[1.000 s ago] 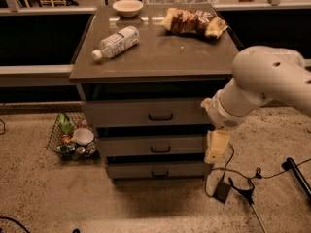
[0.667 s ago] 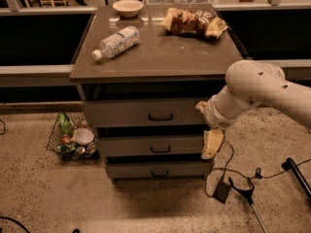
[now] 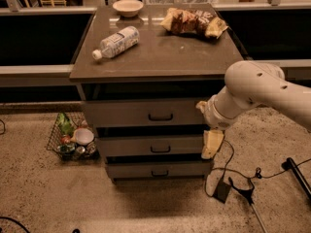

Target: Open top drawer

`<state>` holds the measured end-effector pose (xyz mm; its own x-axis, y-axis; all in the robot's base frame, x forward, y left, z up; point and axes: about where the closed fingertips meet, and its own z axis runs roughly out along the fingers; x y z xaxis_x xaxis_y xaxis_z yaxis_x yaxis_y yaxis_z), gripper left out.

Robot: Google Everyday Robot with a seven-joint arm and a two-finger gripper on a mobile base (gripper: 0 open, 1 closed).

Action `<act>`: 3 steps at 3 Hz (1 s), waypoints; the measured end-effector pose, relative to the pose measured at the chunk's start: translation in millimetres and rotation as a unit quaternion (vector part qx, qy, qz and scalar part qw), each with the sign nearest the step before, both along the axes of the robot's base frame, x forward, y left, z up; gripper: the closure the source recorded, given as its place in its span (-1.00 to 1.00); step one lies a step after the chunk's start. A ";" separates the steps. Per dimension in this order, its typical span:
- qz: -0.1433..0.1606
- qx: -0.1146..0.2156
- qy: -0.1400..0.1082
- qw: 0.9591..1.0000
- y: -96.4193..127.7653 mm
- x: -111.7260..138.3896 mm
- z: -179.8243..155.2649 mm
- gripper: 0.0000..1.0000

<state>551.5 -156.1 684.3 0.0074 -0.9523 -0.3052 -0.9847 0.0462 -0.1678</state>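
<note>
The top drawer [image 3: 141, 113] is the tallest, widest grey-brown front of three, just under the cabinet's tabletop [image 3: 160, 57]. Its small black bar handle [image 3: 160, 117] sits at the middle of the front. The drawer looks pushed in. My gripper [image 3: 212, 144] hangs pointing down at the cabinet's right front corner. It is level with the middle drawer [image 3: 150, 147], to the right of and below the top drawer's handle, and holds nothing that shows. The white arm [image 3: 257, 89] reaches in from the right.
A plastic bottle [image 3: 116, 41] lies on the tabletop, with a bowl [image 3: 128, 7] and chip bags [image 3: 193, 21] at the back. A wire basket of items [image 3: 73, 137] stands on the floor to the left. Cables and a black box [image 3: 223, 191] lie on the floor to the right. The bottom drawer [image 3: 158, 170] is lowest.
The arm has swung a little left toward the cabinet's right front corner, and the gripper has shifted slightly left. The drawers have not moved.
</note>
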 end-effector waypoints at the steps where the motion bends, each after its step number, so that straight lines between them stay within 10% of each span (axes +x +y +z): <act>1: 0.015 -0.042 -0.036 0.998 -4.1 24.6 10.2 -1.00; 3: 0.042 -0.084 -0.089 0.992 -15.3 75.0 22.2 -1.00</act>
<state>626.4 -171.4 706.5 0.1287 -0.9832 -0.1298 -0.9378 -0.0781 -0.3382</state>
